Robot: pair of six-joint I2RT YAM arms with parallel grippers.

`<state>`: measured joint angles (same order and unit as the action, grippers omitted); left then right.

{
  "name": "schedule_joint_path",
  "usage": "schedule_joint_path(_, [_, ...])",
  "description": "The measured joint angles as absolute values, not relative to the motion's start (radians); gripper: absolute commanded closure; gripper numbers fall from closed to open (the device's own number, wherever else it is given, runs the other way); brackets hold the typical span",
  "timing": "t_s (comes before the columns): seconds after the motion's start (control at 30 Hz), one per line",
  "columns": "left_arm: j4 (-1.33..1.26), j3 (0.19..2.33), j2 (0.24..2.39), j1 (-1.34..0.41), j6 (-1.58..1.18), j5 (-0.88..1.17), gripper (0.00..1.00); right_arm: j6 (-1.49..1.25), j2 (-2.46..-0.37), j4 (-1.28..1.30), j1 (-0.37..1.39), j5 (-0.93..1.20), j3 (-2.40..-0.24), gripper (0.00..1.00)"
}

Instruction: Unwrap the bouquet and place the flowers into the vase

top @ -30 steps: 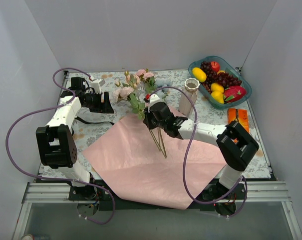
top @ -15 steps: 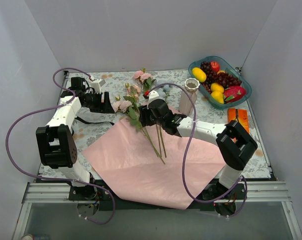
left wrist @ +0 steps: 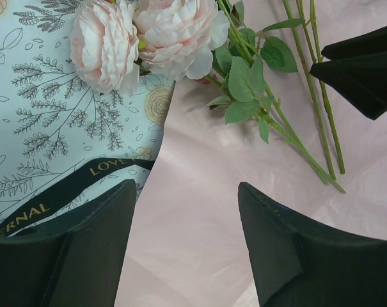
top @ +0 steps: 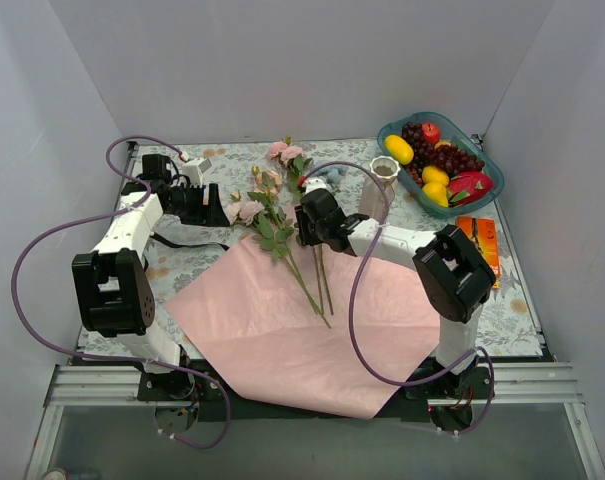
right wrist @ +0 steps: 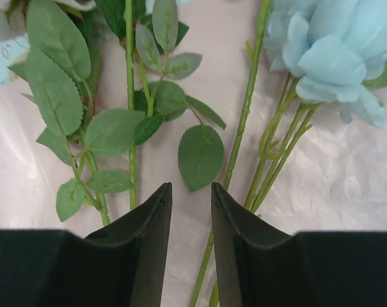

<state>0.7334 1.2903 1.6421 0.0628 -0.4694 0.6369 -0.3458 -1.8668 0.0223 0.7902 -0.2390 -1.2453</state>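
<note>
The flowers (top: 272,215) lie loose and flat, their stems (top: 317,285) on the spread pink wrapping paper (top: 282,340) and their pink heads on the tablecloth. My right gripper (top: 307,213) hovers over the leafy upper stems. In the right wrist view it (right wrist: 191,187) is open by a narrow gap, with one green stem (right wrist: 244,109) running beneath that gap and a pale blue blossom (right wrist: 331,54) to the upper right. My left gripper (top: 220,207) is open and empty above the paper's edge (left wrist: 187,185), near two pink roses (left wrist: 142,41) and the black ribbon (left wrist: 71,185). The white vase (top: 377,195) stands upright behind the right arm.
A teal bowl (top: 485,160) of fruit sits at the back right, with an orange object (top: 477,235) in front of it. A floral cloth (top: 182,265) covers the table, and purple cables loop round both arms.
My right gripper was shut on the stems, holding the bunch up. It has let them go; they now lie spread on the paper, and the gripper has moved back over the leaves. The left arm stayed still.
</note>
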Motion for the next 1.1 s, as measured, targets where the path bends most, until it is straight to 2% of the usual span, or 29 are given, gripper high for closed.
schedule_joint_path(0.27, [0.733,1.290,1.642,0.063,-0.469,0.637,0.36,-0.367,-1.922,0.052,0.788,-0.224,-1.245,0.62])
schedule_joint_path(0.6, [0.733,1.290,1.644,0.062,-0.469,0.638,0.35,-0.365,-1.948,0.046,0.770,-0.221,-1.241,0.54])
schedule_joint_path(0.97, [0.733,1.290,1.648,0.062,-0.470,0.644,0.35,-0.352,-1.954,0.047,0.761,-0.213,-1.236,0.54])
schedule_joint_path(1.1, [0.733,1.290,1.648,0.062,-0.470,0.644,0.35,-0.337,-2.010,0.049,0.757,-0.210,-1.300,0.60])
